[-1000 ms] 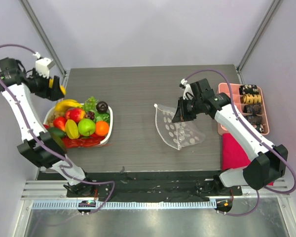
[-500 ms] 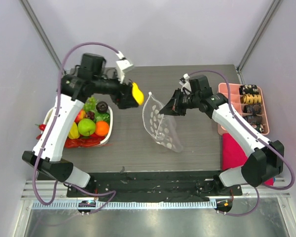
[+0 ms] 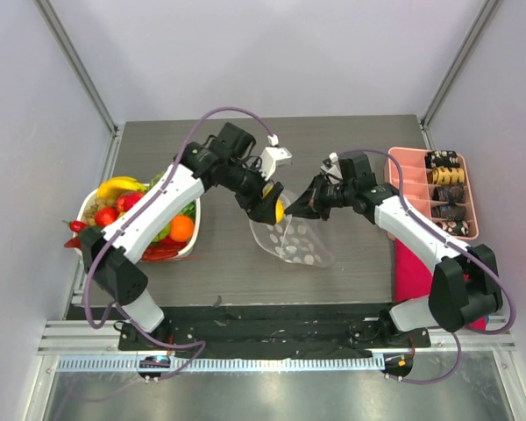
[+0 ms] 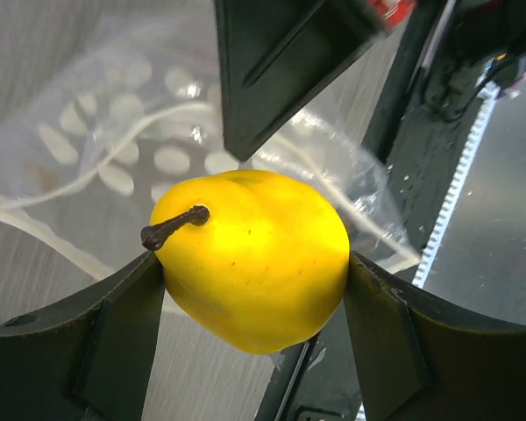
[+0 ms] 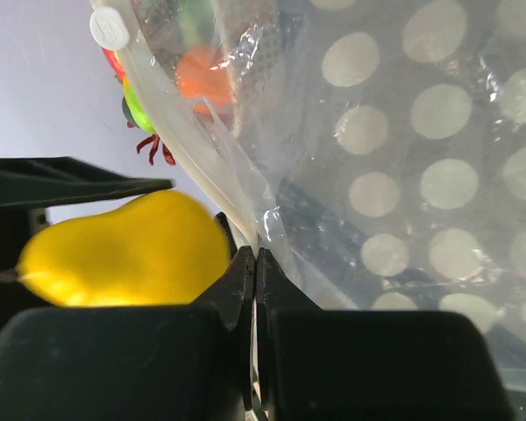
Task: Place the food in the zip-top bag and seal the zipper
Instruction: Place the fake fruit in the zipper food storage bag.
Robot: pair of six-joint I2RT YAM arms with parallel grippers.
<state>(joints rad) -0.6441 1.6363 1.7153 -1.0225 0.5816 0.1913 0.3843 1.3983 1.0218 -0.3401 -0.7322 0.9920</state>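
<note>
My left gripper is shut on a yellow pear-shaped fruit with a dark stem, held at the open mouth of the clear dotted zip-top bag. The fruit also shows in the right wrist view and from above. My right gripper is shut on the bag's mouth edge, pinching the zipper strip, whose white tab shows at the top left. The bag's body hangs in the air from my right gripper. The other food fills the white basket at the left.
The white basket stands at the table's left. A pink divided tray with dark brown and yellow snack pieces stands at the right edge, and a magenta cloth lies in front of it.
My left arm has swung from the basket side over to the bag with the yellow fruit. My right gripper has moved a little left.
</note>
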